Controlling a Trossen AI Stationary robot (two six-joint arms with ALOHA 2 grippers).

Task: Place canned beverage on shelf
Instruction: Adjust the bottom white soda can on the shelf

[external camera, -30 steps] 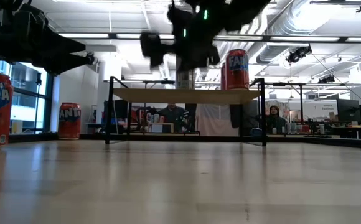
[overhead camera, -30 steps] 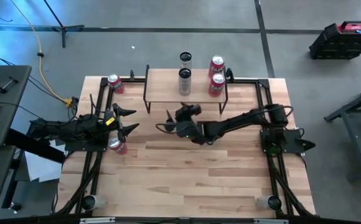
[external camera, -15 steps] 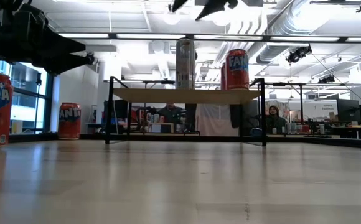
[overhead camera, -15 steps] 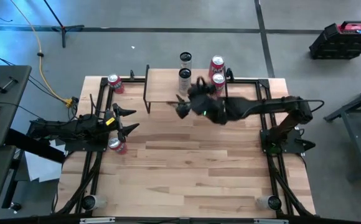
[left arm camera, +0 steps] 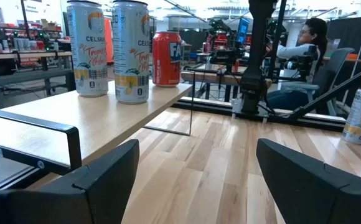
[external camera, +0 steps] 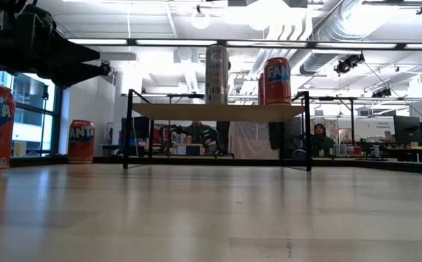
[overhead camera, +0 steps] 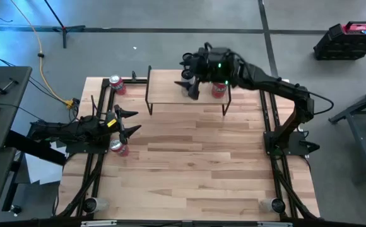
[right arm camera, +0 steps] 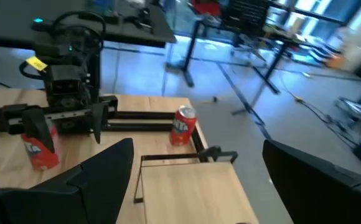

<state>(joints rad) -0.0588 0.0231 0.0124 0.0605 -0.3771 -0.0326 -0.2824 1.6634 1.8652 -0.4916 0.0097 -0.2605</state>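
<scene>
The shelf stands at the top centre of the high view, on the far edge of the desk; cans already stand upright on its plank; the left wrist view shows two tall silver cans side by side at its upper left, with a shelf red can just beside them; a sliver of red between the silver pair may be a fourth can, though that cannot be told for sure.

The right end effector hangs over the shelf at the top centre of the high view, fingers spread and pinching nothing; its wrist view shows only empty space between them; this placement looks finished.

What is left, by this judgement, is on the desk: two silver cans at the near corners and two red cans, a far red can at the upper left near the shelf's end, and a near red can at the left; the left end effector waits just beside the latter, fingers spread and empty.

The count: at least three cans on the shelf, four on the desk, one shelf, two arms.
</scene>
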